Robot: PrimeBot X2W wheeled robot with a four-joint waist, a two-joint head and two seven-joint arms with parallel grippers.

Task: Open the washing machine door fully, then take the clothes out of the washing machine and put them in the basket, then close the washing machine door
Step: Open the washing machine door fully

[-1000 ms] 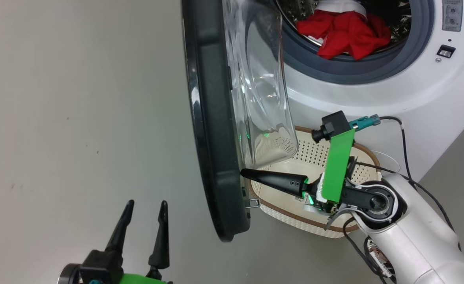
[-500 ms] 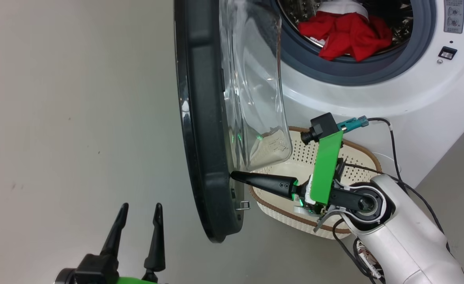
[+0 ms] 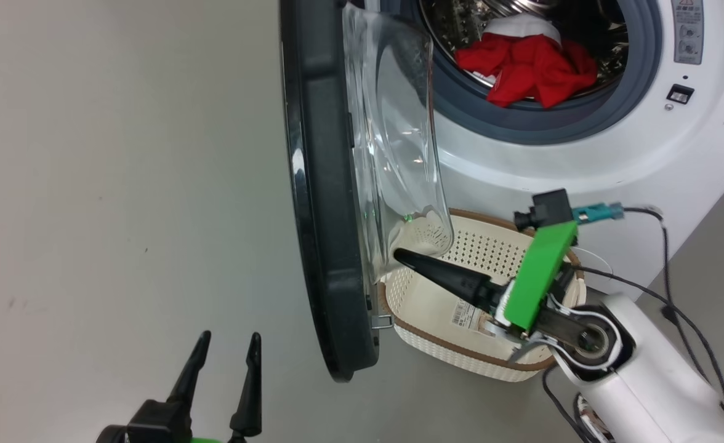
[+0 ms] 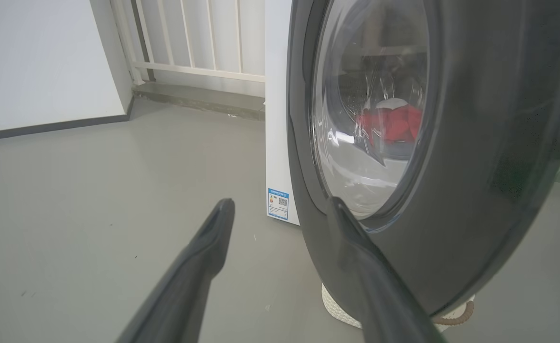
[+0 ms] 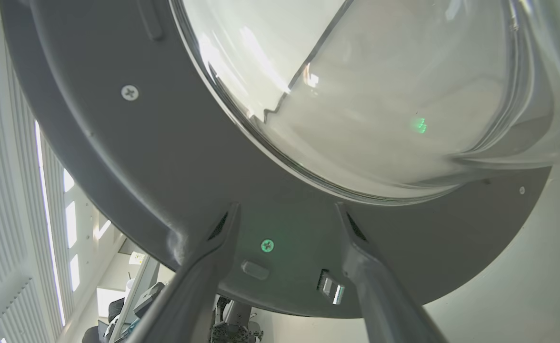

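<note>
With left gripper [image 4: 280,202] and right gripper [image 5: 285,209] fingers spread and empty, best draw the right back from the washing machine door [image 3: 325,184], already swung open.

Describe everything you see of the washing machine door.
The washing machine door is round, with a wide glossy black rim and a bulging clear glass window. Its grey inner face shows screws and a small metal latch hook. It stands swung open, edge-on in the head view, its lower edge by the basket. The open right claw points at the inner face; contact cannot be told.
</note>
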